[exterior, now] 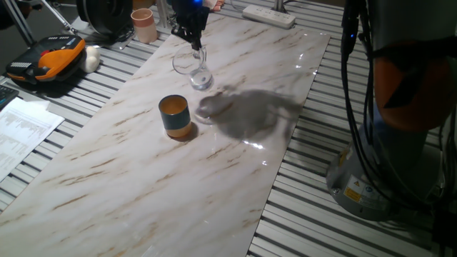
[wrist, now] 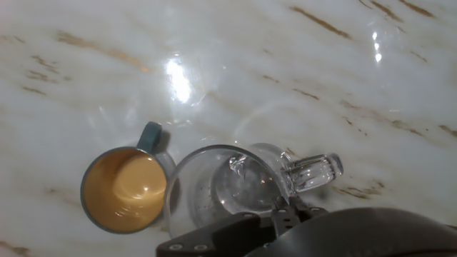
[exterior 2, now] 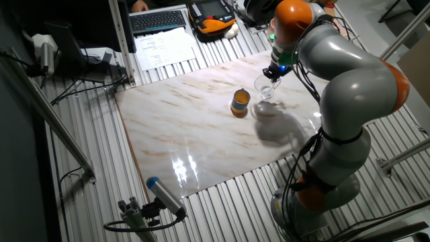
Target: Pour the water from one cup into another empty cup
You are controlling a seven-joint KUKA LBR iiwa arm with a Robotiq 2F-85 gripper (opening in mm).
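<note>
1. The clear glass cup (exterior: 194, 68) hangs tilted above the counter (exterior: 143, 178), mouth leaning toward the teal cup (exterior: 175, 116). From the hand view, a small pool of water (wrist: 239, 193) sits inside the glass, faint against the wall, and a glass handle sticks out to the side.
2. The claw (exterior: 193, 39) is clamped on the glass cup's rim from above.
3. The teal cup stands upright on the counter just beside and below the glass. Its inside is orange and looks dry; it has a small teal handle in the hand view.
4. A pinkish-beige cup (exterior: 143, 26) stands at the far edge, well apart from both.
5. No writing is legible on the cups.
6. The counter is glossy white marble-look slab with tan veins, laid on ribbed metal slats.
</note>
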